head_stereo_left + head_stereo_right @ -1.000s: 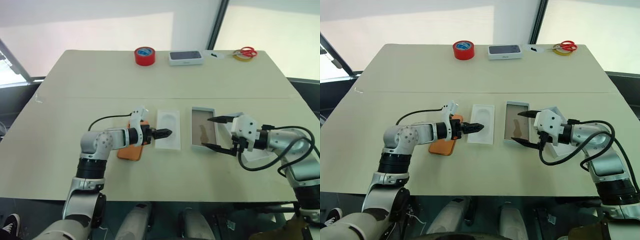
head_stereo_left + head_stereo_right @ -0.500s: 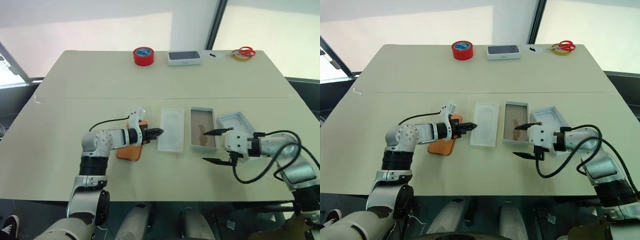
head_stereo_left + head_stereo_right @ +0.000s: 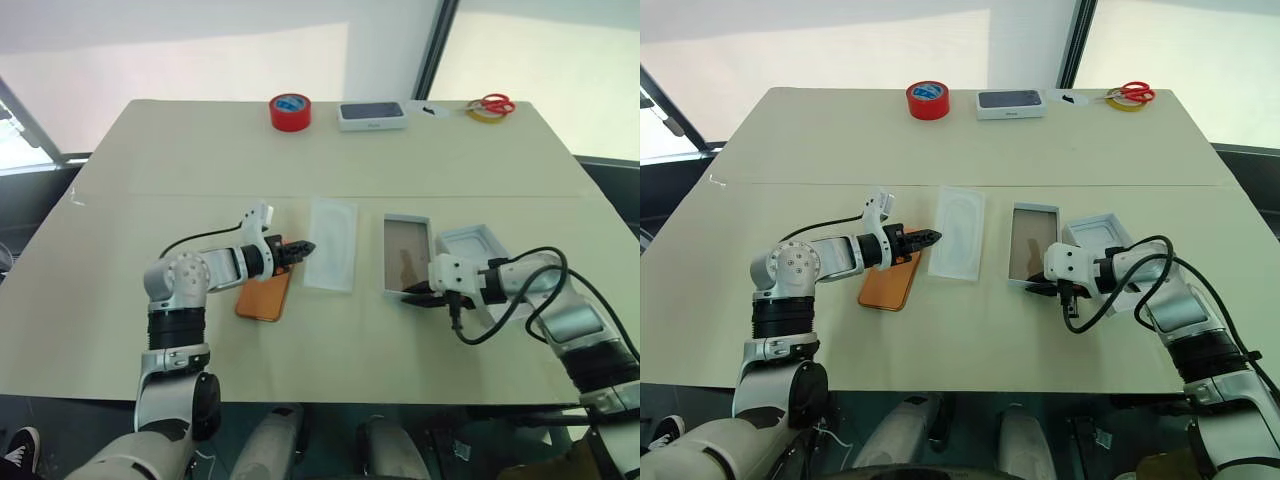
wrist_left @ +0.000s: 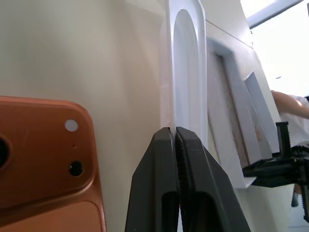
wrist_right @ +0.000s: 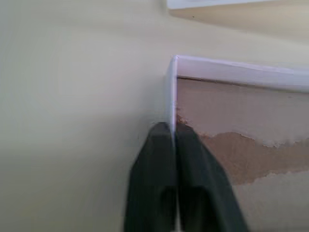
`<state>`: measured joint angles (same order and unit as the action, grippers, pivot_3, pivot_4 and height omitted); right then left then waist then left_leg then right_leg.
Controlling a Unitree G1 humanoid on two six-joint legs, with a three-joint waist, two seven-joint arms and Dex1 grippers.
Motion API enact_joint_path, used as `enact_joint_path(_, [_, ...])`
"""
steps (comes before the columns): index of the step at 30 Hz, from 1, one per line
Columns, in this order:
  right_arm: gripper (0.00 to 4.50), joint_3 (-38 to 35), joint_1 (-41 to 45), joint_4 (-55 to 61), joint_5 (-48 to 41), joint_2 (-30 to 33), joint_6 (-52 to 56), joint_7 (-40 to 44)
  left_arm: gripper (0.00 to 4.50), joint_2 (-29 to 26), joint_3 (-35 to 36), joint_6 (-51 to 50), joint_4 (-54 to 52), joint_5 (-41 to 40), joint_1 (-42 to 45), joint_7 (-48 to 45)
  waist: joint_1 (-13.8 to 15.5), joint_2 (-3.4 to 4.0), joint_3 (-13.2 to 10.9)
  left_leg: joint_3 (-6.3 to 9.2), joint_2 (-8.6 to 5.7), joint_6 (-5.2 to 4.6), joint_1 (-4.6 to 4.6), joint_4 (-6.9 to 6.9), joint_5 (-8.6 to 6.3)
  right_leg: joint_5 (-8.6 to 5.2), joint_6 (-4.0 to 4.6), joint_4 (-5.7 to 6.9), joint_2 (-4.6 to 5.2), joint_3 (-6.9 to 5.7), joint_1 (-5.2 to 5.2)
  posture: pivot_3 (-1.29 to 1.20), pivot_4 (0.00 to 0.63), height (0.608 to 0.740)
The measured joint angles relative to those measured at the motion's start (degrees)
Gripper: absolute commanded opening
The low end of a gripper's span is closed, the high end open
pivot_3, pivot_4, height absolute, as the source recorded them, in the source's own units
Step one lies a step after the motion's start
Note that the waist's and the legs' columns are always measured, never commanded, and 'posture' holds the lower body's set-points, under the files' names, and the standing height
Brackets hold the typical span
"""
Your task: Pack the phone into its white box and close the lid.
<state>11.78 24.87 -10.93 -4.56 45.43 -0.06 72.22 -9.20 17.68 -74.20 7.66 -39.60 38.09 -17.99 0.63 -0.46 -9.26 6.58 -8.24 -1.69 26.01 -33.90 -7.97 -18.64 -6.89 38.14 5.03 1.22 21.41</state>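
Observation:
The orange phone lies camera side up on the table, below my left wrist. My left gripper is shut on the long edge of the thin white insert, as the left wrist view shows at the fingertips. To the right sits the white box with its brownish floor bare. My right gripper is shut on the box's near rim by a corner. The white lid lies open side up just right of the box, behind my right arm.
Along the far edge of the table stand a red tape roll, a white box with a dark phone picture, and red scissors on a yellow tape roll. A seam crosses the beige table.
My left gripper has shut on the insert and drawn it farther from me and away from the box. My right gripper came down and shut on the box's near rim.

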Motion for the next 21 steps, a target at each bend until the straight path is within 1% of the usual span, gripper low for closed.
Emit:
enact_joint_path(6, [0.07, 2.7, 1.92, 1.5, -0.01, -5.76, 1.7, -0.5, 0.0, 1.96, 3.0, -0.66, -1.89, -4.37, 1.36, 0.01, -0.09, -0.01, 0.0, 0.01, 0.01, 0.07, 0.0, 0.0, 0.04, 0.0, 0.0, 0.02, -0.01, 0.0, 0.01, 0.0, 0.15, 0.736])
enact_joint_path(10, [0.07, 4.22, 3.66, 2.44, 1.12, -8.56, 2.65, -2.22, 0.0, 4.01, 5.9, -0.75, -1.86, -6.45, 3.13, 2.26, 0.04, -0.01, -0.01, 0.0, -0.01, 0.13, 0.0, -0.01, 0.08, 0.0, -0.01, 0.01, -0.01, -0.01, 0.0, 0.0, 0.15, 0.736])
enact_joint_path(11, [0.31, 4.3, 3.98, 2.43, 1.26, -8.59, 2.58, -2.31, 0.0, 4.32, 6.16, -0.82, -1.86, -6.74, 3.13, 2.78, 0.13, -0.02, -0.01, 0.01, -0.02, 0.17, 0.0, -0.02, 0.1, 0.0, -0.01, 0.01, -0.01, -0.02, 0.0, 0.0, 0.15, 0.736])
enact_joint_path(13, [0.93, 4.28, 4.44, 2.43, 0.85, -8.59, 3.72, -1.58, 0.0, 4.96, 6.36, -1.29, -1.87, -7.12, 3.04, 3.83, 0.12, -0.04, -0.02, 0.0, -0.02, 0.16, 0.0, -0.03, 0.1, 0.0, -0.01, 0.01, -0.01, -0.02, -0.02, 0.0, 0.15, 0.736])
enact_joint_path(15, [1.97, 4.26, 4.44, 2.43, 0.15, -8.6, 4.51, -0.98, 0.0, 5.61, 6.14, -1.37, -2.25, -7.24, 2.59, 4.56, 0.05, -0.04, -0.02, 0.0, -0.02, 0.15, 0.0, -0.03, 0.09, 0.01, -0.01, 0.01, -0.01, -0.01, -0.02, 0.0, 0.15, 0.736])
enact_joint_path(19, [3.94, 3.04, 4.27, 2.49, 0.08, -8.47, 3.04, -3.38, 0.0, 6.95, 5.98, -1.29, -2.28, -7.24, 1.68, 6.19, 0.0, -0.04, -0.02, 0.0, -0.02, 0.15, 0.0, -0.01, 0.09, 0.01, -0.01, 0.03, -0.01, -0.01, 0.0, 0.0, 0.15, 0.736])
enact_joint_path(21, [3.94, 1.51, 2.84, 3.84, -0.28, -6.98, 2.28, -3.91, 0.0, 8.0, 6.0, -1.11, -2.38, -7.25, 1.04, 7.15, 0.15, -0.04, -0.02, 0.0, -0.02, 0.14, 0.0, -0.01, 0.08, 0.01, -0.01, 0.01, 0.0, -0.02, -0.02, 0.0, 0.15, 0.736])
